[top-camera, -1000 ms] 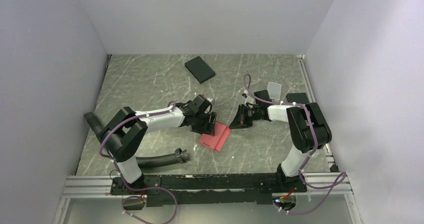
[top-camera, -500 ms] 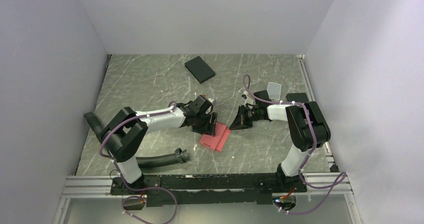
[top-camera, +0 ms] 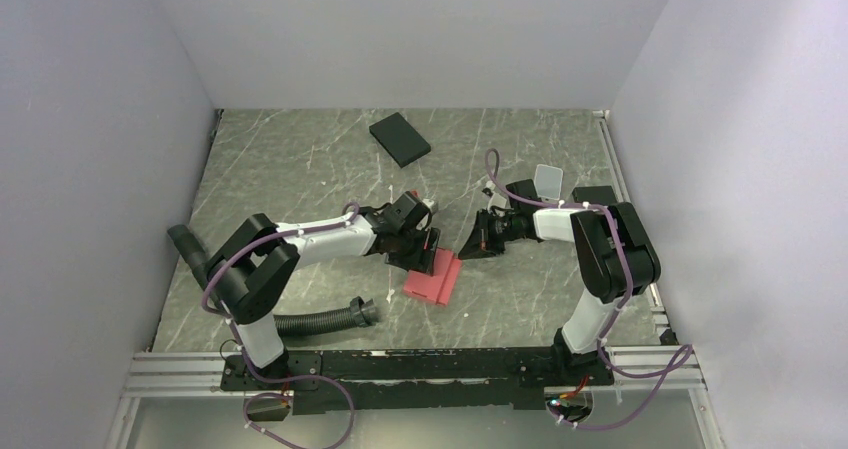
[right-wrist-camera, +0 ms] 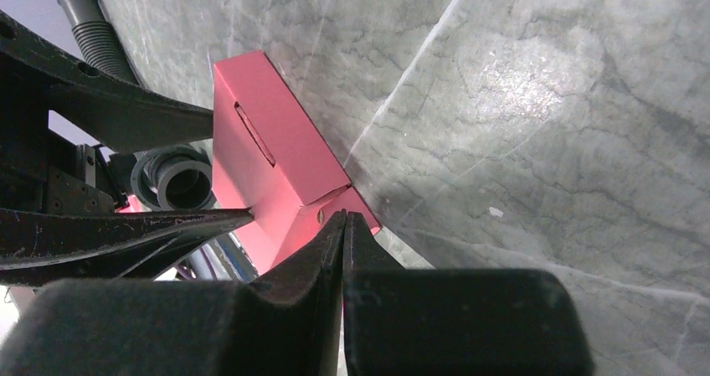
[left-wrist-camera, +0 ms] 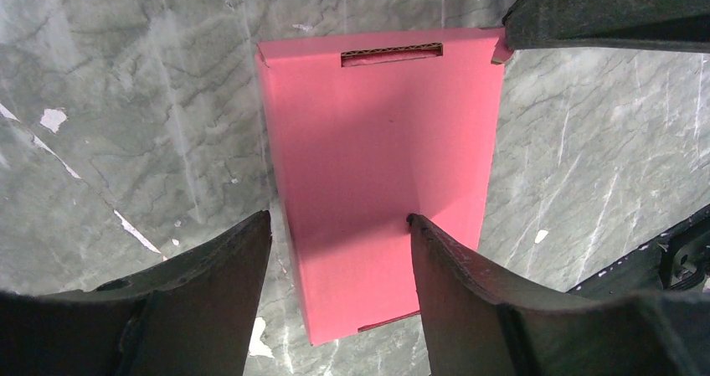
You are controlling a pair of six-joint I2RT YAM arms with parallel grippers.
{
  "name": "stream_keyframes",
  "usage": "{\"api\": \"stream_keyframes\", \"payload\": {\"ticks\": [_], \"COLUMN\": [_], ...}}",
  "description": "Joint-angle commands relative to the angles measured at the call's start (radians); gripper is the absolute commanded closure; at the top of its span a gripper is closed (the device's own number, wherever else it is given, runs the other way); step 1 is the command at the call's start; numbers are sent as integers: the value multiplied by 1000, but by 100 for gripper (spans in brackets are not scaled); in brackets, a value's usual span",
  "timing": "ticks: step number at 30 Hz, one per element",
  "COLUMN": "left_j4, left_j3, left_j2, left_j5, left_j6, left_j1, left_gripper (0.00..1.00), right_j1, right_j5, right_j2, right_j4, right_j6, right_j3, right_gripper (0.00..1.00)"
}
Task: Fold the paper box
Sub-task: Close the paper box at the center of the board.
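Hose [top-camera: 320,319] lies nearest, at 7 o'clock of the paper box [top-camera: 432,277], which sits flat on the worktop [top-camera: 300,169] near centre. Left jaws, from 10 o'clock, stand wide open astride one long edge, holding nothing. Right jaws, from 2 o'clock, are closed, tips touching a corner flap; can't tell if pinched. Risk: closed-tip push slides the unclamped box or creases the thin card. Black box [top-camera: 400,139] far, 12 o'clock.

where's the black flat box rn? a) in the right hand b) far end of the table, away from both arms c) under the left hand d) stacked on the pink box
b: the black flat box lies alone at the far end of the table, while the left hand and right hand are down by the pink box.
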Motion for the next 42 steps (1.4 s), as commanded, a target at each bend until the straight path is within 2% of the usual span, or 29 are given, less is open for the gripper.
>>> {"api": "stream_keyframes", "payload": {"ticks": [1, 15, 30, 42], "left_j4": [-87, -81, -79, -72], "left_j3": [-5, -16, -13, -21], "left_j2": [49, 52, 52, 47], "left_j5": [-46, -51, -44, -43], "left_j6": [28, 20, 23, 20], "left_j1": [-19, -18, -18, -19], "left_gripper": [33, 33, 33, 33], "right_j1": [5, -22, -36, -48], "right_j5": [0, -21, -61, -83], "right_j2": [0, -32, 6, 9], "right_j4": [-6, 5, 0, -26], "right_j6": [-15, -17, 4, -10], "right_j3": [34, 30, 28, 18], "right_gripper": [93, 87, 84, 76]}}
